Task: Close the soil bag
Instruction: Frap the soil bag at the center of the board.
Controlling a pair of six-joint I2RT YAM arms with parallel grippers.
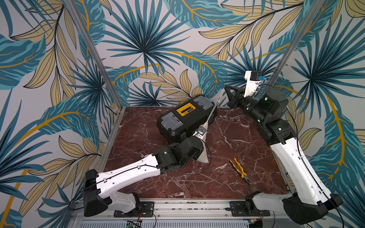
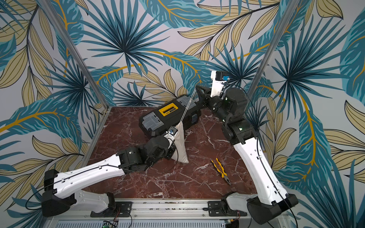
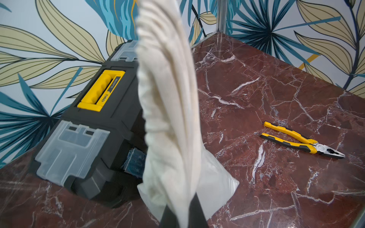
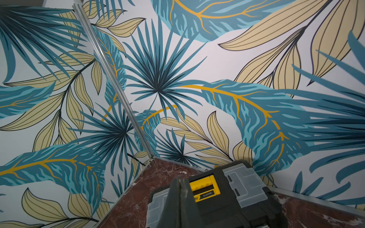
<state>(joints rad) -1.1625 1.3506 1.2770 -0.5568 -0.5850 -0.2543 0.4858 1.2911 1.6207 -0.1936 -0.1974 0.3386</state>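
Bag (image 3: 169, 118) cloth fills the left wrist view — left gripper (image 3: 181, 216) clamped on its neck, bag upright on the bench (image 2: 197, 177) beside the toolbox (image 2: 158, 118). Its cord (image 2: 187, 107) runs taut up and back to the right gripper (image 2: 197, 87), clenched on it — the pull should follow that line.

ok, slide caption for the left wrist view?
Left claw pinching gathered cream cloth sack beside black toolbox with yellow handle; yellow-handled pliers on red marble tabletop.

red-brown marble tabletop (image 2: 177, 183); on it a black toolbox (image 2: 156, 120) at back, cream soil bag (image 2: 180, 148) just beside it, yellow pliers (image 2: 221, 169) apart
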